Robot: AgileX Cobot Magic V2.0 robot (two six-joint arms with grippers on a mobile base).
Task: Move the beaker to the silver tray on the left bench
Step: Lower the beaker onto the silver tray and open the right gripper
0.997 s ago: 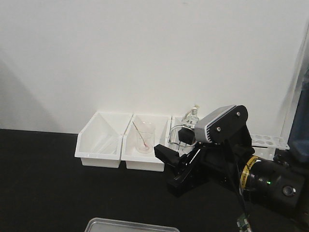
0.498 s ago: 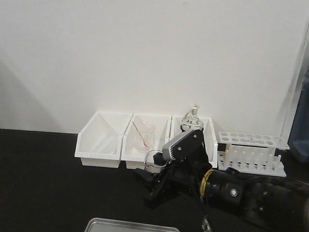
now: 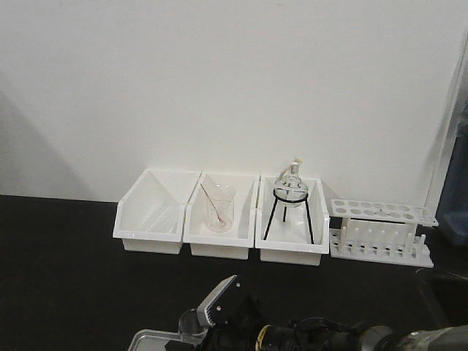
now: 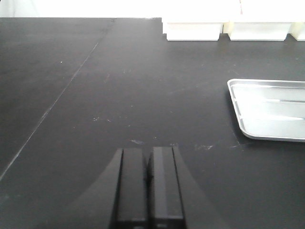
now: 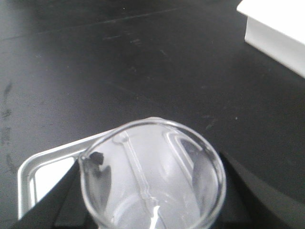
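The right pincer (image 5: 151, 200) pinches the beaker (image 5: 152, 157) from both sides, its dark fingers (image 5: 240, 191) flanking the glass wall. The wrist view looks straight down into the open mouth, so the beaker is held upright, a sensible way to keep round, slippery glass from twisting in the grip. It sits over the far side of the tray (image 5: 26, 179), whose rounded rim shows just past the glass on one side. Whether the base already touches the metal cannot be told, since the beaker hides its own foot. In the front view the right arm is low at the bottom edge of the picture, right at the tray's far rim, which suggests a set-down rather than a carry. Judged from this, the task is at its last step: rest the beaker inside the rim, then let go. Because it is toward the far rim, the base could land on the raised rim and tip, so a small shift inward would probably help. The left pincer (image 4: 147, 191) is pressed together on nothing, over bare bench (image 4: 95, 95) and well apart from the tray, likely to stay out of the way. Against the wall (image 3: 219, 73), the bins (image 3: 150, 219) hold a rod-bearing beaker and a flask (image 3: 291, 190), no part of this job.
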